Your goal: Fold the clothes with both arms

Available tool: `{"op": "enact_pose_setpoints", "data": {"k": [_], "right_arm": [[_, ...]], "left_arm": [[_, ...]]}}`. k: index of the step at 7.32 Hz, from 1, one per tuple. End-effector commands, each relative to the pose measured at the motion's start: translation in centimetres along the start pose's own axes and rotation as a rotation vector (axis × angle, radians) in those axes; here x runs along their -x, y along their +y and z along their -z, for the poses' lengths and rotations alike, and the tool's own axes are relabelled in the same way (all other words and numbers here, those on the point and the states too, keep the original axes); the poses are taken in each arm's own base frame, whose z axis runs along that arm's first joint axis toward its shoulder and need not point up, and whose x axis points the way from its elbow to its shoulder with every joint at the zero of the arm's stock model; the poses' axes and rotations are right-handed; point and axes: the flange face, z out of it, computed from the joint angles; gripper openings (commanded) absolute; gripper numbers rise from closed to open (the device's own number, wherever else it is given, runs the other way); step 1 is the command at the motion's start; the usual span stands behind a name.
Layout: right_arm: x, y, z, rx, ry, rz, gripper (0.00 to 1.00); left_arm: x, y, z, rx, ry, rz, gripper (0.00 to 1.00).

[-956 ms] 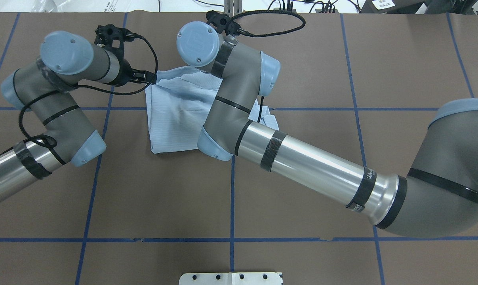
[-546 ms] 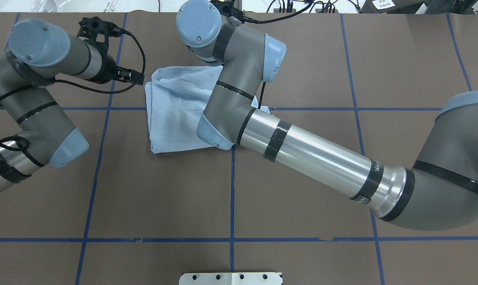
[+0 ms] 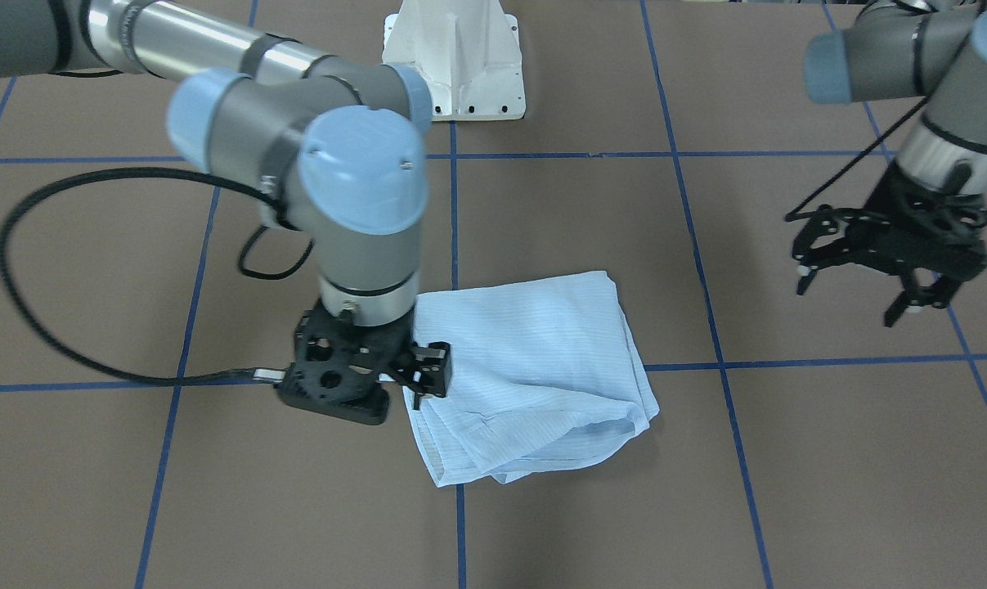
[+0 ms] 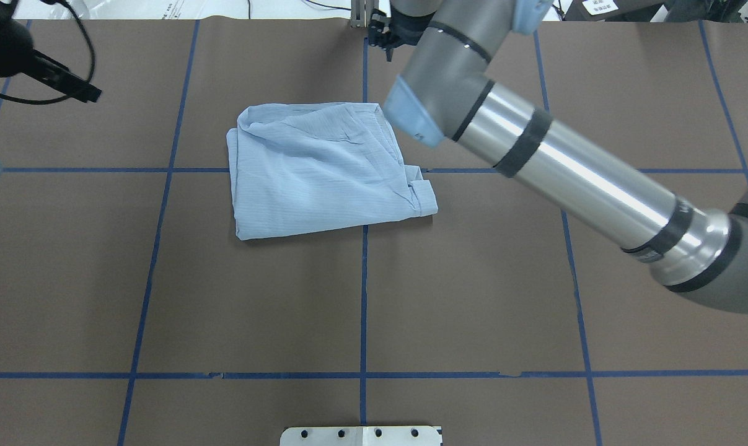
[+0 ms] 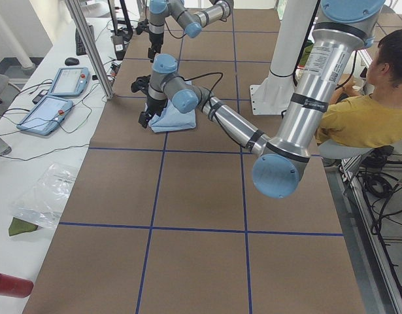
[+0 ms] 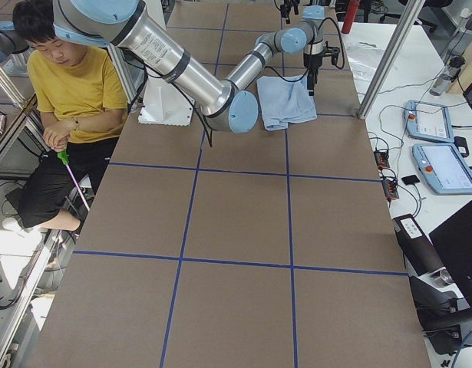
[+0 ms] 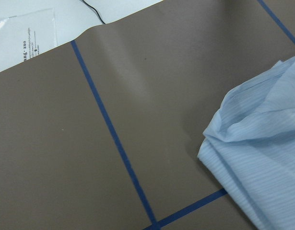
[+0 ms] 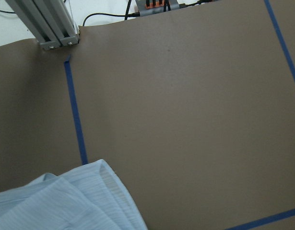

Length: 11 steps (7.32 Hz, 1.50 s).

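The clothes, one light blue striped shirt [image 4: 324, 167], lie folded into a rough rectangle on the brown table, free of both arms in the overhead view. The shirt [image 3: 534, 368] has a rumpled fold along its far edge. My left gripper [image 3: 850, 303] hangs open in the air, well off to the shirt's side, and shows at the overhead view's top left [image 4: 79, 91]. In the overhead view my right gripper [image 4: 383, 38] is up past the shirt's far edge, partly hidden by its arm. The front view shows the right gripper [image 3: 370, 391] high beside the shirt's edge, open. Both wrist views show shirt [image 7: 262, 158] [image 8: 65, 201] and table.
Blue tape lines divide the table into squares. The white pedestal base [image 3: 456, 65] stands at the robot's side. An aluminium post [image 8: 46, 24] rises at the far edge. A seated person [image 6: 74, 84] is beside the base. Teach pendants [image 5: 57, 91] lie on a side bench.
The left arm has pulled back to the left, away from the shirt's corner. The right arm has lifted and swung to the far right, uncovering the shirt, which lies still.
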Motion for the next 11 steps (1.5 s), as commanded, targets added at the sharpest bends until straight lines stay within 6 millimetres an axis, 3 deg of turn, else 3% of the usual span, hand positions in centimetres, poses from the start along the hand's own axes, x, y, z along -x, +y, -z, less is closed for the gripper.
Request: {"op": "enact_pose_setpoints", "data": {"k": [1, 2, 3, 4, 5, 6, 7, 8, 9, 11], "right_arm": [[-19.1, -1.6, 2.1, 0.034, -0.011, 0.207, 1.00], [-27.5, -0.8, 1.5, 0.050, -0.007, 0.307, 1.00], [-36.2, 1.0, 1.0, 0.072, 0.005, 0.363, 1.00], [-43.6, 1.7, 1.8, 0.083, 0.016, 0.416, 1.00], [-51.0, 3.0, 1.1, 0.121, 0.027, 0.452, 1.00], [-57.9, 4.3, 1.5, 0.143, 0.008, 0.404, 1.00], [-63.1, 7.0, 0.7, 0.180, -0.014, 0.328, 1.00], [-67.4, 9.6, -0.2, 0.195, -0.007, 0.287, 1.00], [-69.6, 11.5, -1.0, 0.198, 0.004, 0.265, 1.00], [-71.4, 11.8, -3.0, 0.216, 0.012, 0.242, 1.00]], "left_arm": [[10.1, 8.7, 3.3, 0.036, -0.021, 0.003, 1.00], [11.8, 13.7, 2.9, 0.071, -0.028, 0.046, 1.00], [12.9, 16.2, 2.6, 0.097, -0.033, 0.083, 1.00], [13.6, 18.3, 2.1, 0.126, -0.036, 0.113, 1.00], [15.4, 20.1, 2.4, 0.145, -0.053, 0.164, 1.00], [18.2, 23.1, 4.0, 0.134, -0.086, 0.233, 1.00], [18.9, 25.7, 4.2, 0.164, -0.088, 0.254, 1.00], [19.0, 28.8, 3.4, 0.213, -0.075, 0.245, 1.00], [18.8, 30.2, 3.3, 0.244, -0.060, 0.234, 1.00], [19.9, 31.6, 4.3, 0.258, -0.067, 0.303, 1.00]]}}
